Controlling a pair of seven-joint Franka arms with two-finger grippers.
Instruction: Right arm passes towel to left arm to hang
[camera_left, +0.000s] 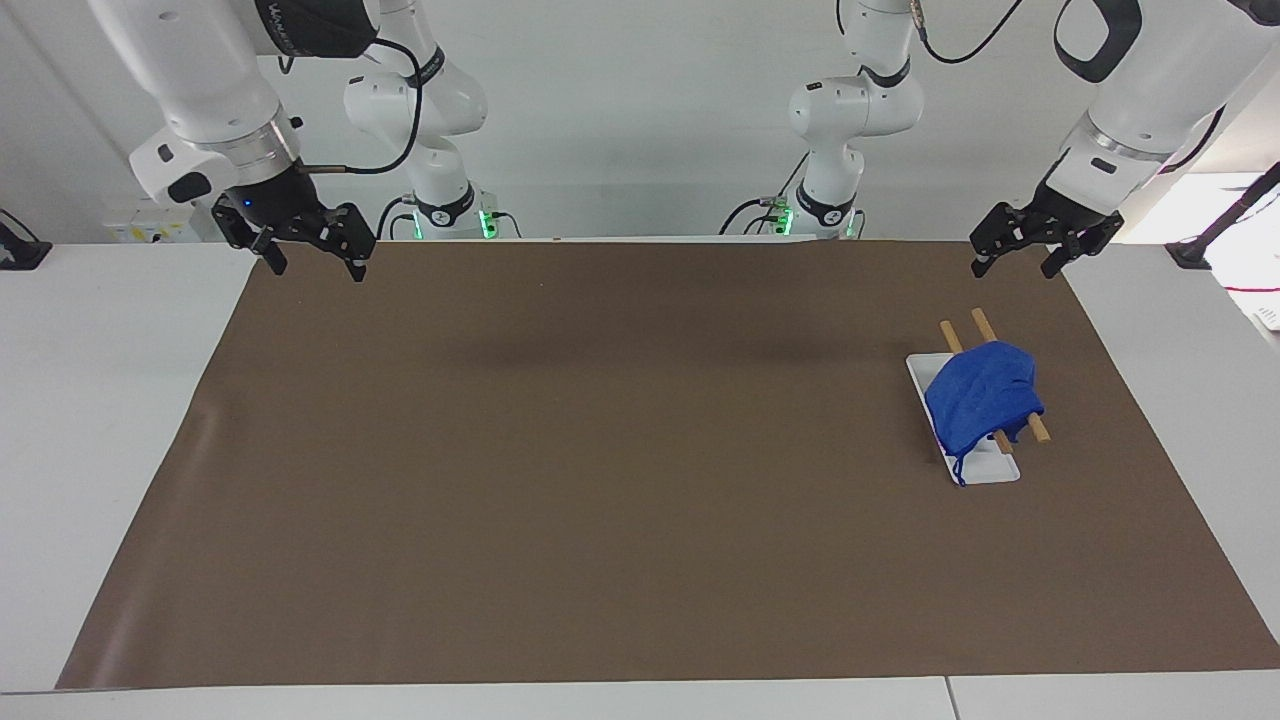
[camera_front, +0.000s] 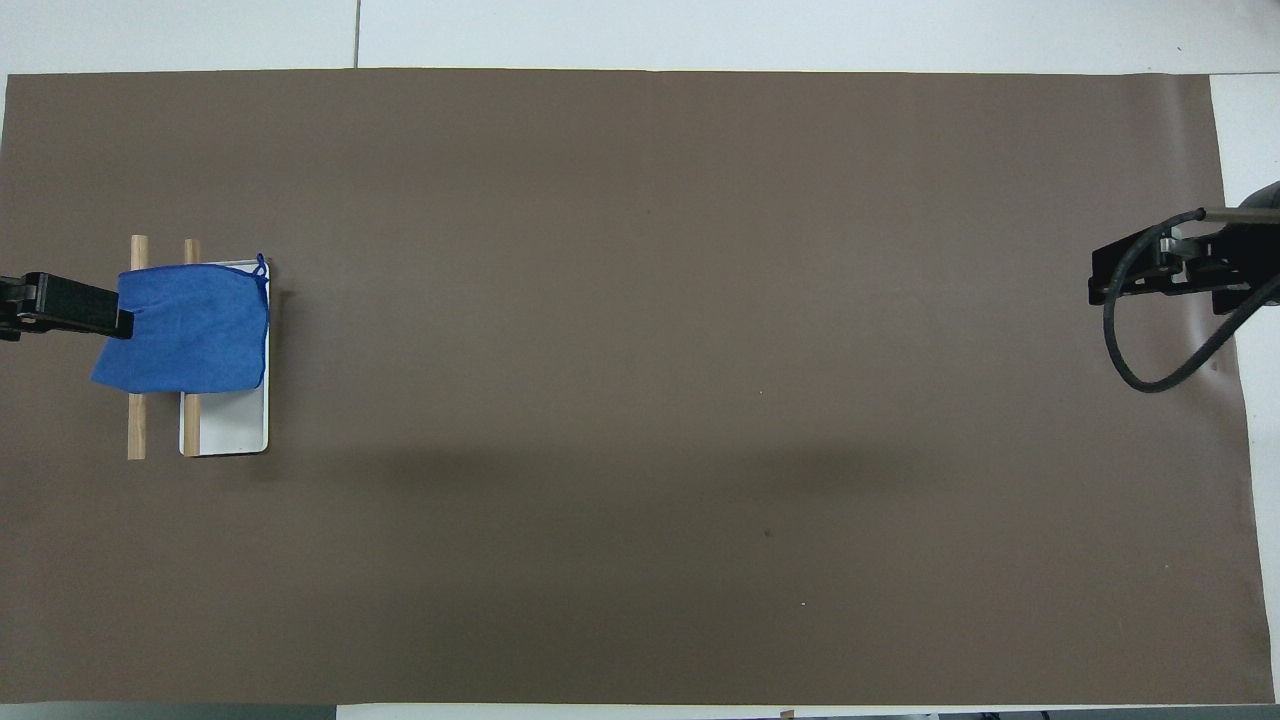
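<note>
The blue towel hangs draped over the two wooden bars of the white-and-wood rack at the left arm's end of the table; it also shows in the overhead view. My left gripper is open and empty, raised in the air, clear of the towel. In the overhead view the left gripper overlaps the towel's edge. My right gripper is open and empty and waits in the air at the right arm's end; it also shows in the overhead view.
A brown mat covers most of the white table. The rack's white base and bar ends stick out from under the towel. A black cable loops from the right wrist.
</note>
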